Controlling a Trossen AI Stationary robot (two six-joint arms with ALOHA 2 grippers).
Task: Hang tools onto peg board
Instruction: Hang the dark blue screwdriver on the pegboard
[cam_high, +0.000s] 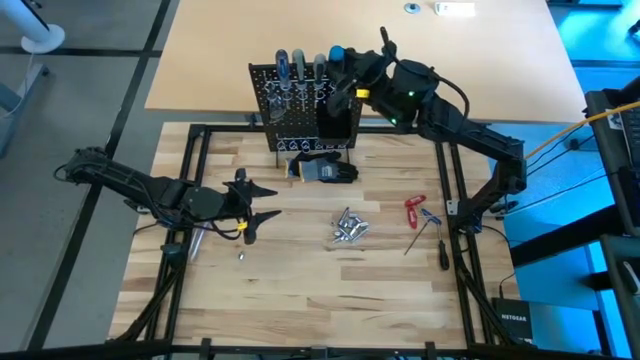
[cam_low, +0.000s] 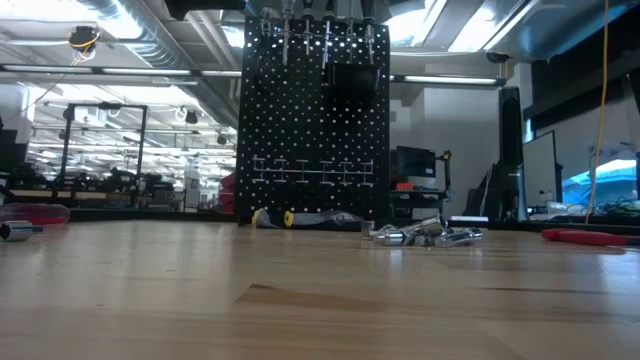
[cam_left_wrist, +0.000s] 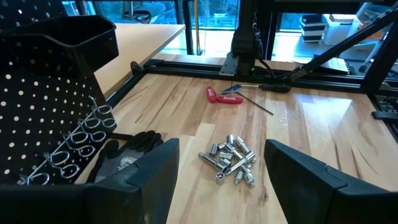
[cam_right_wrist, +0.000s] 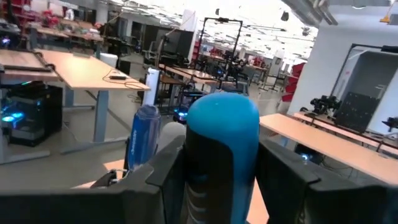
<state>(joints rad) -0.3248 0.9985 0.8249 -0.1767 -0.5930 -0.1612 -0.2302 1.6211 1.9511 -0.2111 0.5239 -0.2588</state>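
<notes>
One blue-capped screwdriver (cam_right_wrist: 222, 155) stands upright between the two dark fingers of the right gripper (cam_high: 347, 72), which are closed against its handle on both sides. In the high view this gripper sits at upper centre, directly over the top edge of the peg board (cam_high: 290, 100), in line with the screwdriver handles already seated there. A second blue handle (cam_right_wrist: 143, 140) stands just beside the held one in the right wrist view. The shaft of the held screwdriver is cut off below the gripper body, so whether its tip has entered a holder cannot be told.

In the low view the peg board rises at centre frame, with screwdriver shafts hanging at its top, the black bin (cam_low: 356, 82) below them and a row of pale ring holders (cam_low: 312, 175) lower down. The handles and the right gripper are cut off by the top edge of that picture.

Several items lie on the table (cam_high: 300, 290): a cluster of silver metal pieces (cam_high: 349, 229) at centre, a red-handled tool (cam_high: 413, 210) and a slim dark screwdriver (cam_high: 443, 252) at right, well apart from the board. A dark glove bundle (cam_high: 325, 168) lies at the foot of the board.

The left gripper (cam_high: 247, 205) hovers at centre left of the high view, jaws spread wide and holding nothing, with the silver pieces seen beyond them.
</notes>
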